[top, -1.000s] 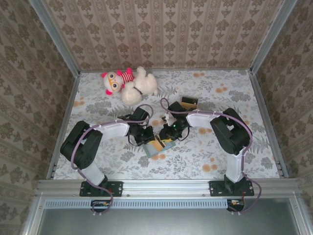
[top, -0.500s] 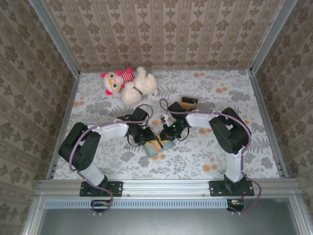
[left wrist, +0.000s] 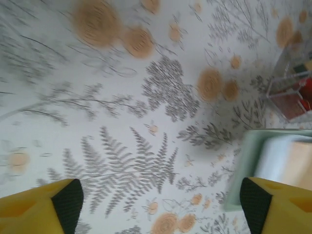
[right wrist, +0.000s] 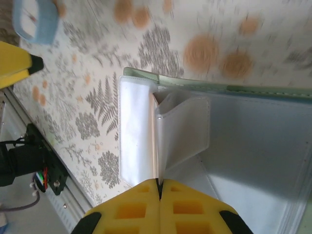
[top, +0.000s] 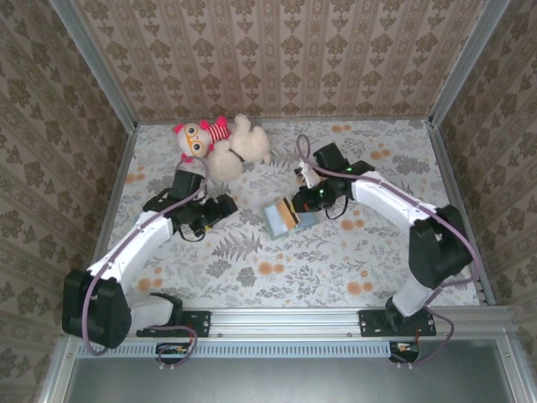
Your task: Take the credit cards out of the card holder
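Note:
The card holder (top: 277, 220) is a grey-green wallet, held up off the floral table with its pale inside showing (right wrist: 253, 146). My right gripper (right wrist: 159, 183) is shut on a thin inner layer at its edge and, from above, sits at the wallet's right side (top: 304, 204). A tan credit card (top: 290, 214) lies against the wallet's inside. It shows as a tan patch (left wrist: 292, 163) in the left wrist view. My left gripper (left wrist: 161, 200) is wide open over bare cloth. It stands to the left of the wallet (top: 220, 208), apart from it.
A plush bear with a red-and-white toy (top: 222, 143) lies at the back left. A small clear box with red contents (left wrist: 292, 92) stands beyond the wallet. Metal rails and patterned walls close in the table (top: 252, 277) on all sides.
My left gripper has opened, let go of the wallet and pulled back to the left. My right gripper has carried the wallet away from the front, toward the back right.

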Controlling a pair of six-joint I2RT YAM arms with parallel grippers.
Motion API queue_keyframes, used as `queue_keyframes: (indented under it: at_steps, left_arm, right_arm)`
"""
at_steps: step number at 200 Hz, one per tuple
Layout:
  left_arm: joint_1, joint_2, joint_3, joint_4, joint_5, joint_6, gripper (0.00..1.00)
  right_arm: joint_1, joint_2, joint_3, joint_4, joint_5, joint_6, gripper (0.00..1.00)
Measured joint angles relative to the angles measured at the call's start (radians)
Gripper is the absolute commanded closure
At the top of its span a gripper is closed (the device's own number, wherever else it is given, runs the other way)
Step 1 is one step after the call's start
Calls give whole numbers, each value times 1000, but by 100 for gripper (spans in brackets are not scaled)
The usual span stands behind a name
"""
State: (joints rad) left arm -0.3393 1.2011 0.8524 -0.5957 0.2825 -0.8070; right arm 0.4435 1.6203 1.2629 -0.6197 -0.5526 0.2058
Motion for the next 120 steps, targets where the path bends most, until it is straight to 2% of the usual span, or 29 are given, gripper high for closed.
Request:
queue_keyframes:
  at_steps: [36, 63, 83, 120]
  left_arm:
    - [65, -62, -6, -46, -7, 20, 7]
    - [71, -64, -39, -5, 60, 22, 8]
    - [65, -64, -88, 68, 122, 11, 14]
    - [1, -40, -126, 167, 181, -23, 28]
  right_arm:
    - [-28, -88, 71, -14, 22, -56, 100]
    - [-31, -72, 76, 3, -43, -32, 100]
    - [-25, -46, 31, 56, -90, 23, 100]
    - [30, 37, -40, 114, -92, 110, 100]
